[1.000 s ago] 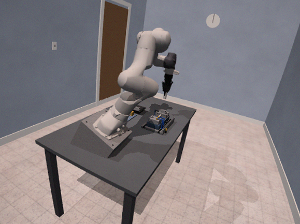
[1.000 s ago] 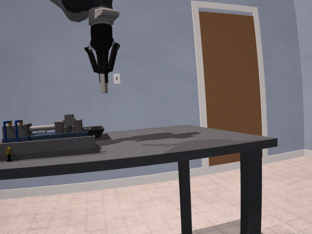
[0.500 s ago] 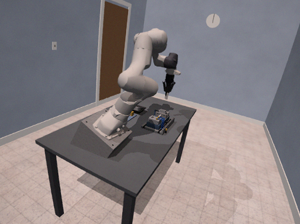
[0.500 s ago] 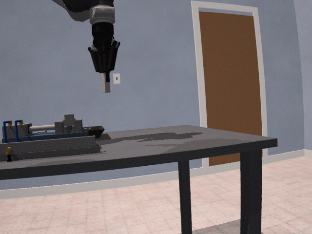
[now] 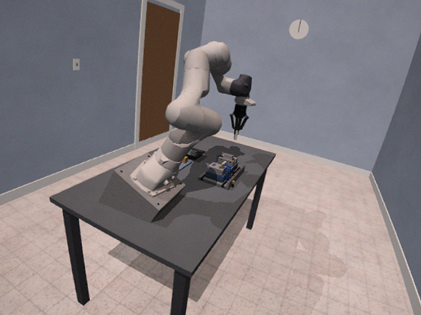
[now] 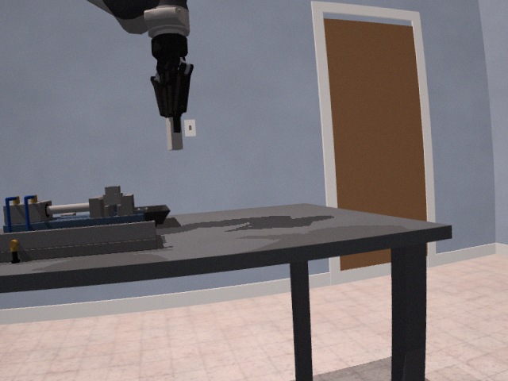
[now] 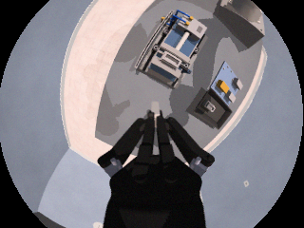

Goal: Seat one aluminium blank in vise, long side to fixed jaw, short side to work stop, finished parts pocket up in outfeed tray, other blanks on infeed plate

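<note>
My gripper (image 5: 235, 135) hangs high above the far end of the table, fingers pointing down. It is shut on a small pale block, as the exterior view (image 6: 175, 139) and the wrist view (image 7: 154, 114) also show. The vise (image 5: 223, 168) with its blue hoses stands well below it on the table, also seen in the wrist view (image 7: 174, 47). A grey block (image 6: 113, 195) sticks up from the vise's middle. The blue infeed plate (image 7: 227, 86) carries small brass and grey pieces. The dark outfeed tray (image 7: 209, 109) lies next to it.
The robot's base (image 5: 151, 183) stands on a wedge mount at the table's middle. A long grey rail (image 6: 78, 240) runs along the vise's side, with a yellow-topped post (image 6: 14, 248). The table's edge (image 6: 434, 229) lies to the right.
</note>
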Tool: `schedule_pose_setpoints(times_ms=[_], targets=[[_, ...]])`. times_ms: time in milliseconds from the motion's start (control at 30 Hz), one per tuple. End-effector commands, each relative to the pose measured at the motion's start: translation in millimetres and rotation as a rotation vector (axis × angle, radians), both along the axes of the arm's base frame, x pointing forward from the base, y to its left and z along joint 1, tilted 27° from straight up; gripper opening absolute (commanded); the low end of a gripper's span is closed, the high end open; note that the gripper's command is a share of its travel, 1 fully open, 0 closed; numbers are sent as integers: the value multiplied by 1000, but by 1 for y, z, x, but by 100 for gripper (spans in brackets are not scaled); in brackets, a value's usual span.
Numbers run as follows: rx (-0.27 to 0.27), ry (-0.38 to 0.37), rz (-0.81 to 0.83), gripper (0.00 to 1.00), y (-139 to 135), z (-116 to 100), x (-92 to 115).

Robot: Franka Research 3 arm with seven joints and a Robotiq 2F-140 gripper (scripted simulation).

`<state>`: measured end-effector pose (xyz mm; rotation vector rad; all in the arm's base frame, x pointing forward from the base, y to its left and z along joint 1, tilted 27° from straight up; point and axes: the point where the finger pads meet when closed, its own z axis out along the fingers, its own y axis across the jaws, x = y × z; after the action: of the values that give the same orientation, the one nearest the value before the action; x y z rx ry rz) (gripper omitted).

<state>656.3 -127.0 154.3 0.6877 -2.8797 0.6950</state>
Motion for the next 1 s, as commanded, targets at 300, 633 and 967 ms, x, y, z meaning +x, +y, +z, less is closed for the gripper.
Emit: schedule_pose_setpoints(times_ms=[300,633,967], targets=[[5,-148,-303,0,-7,4,2],[6,-234,-468,0,-14,9,4],[6,-239,-479,0,-14,9,4]])
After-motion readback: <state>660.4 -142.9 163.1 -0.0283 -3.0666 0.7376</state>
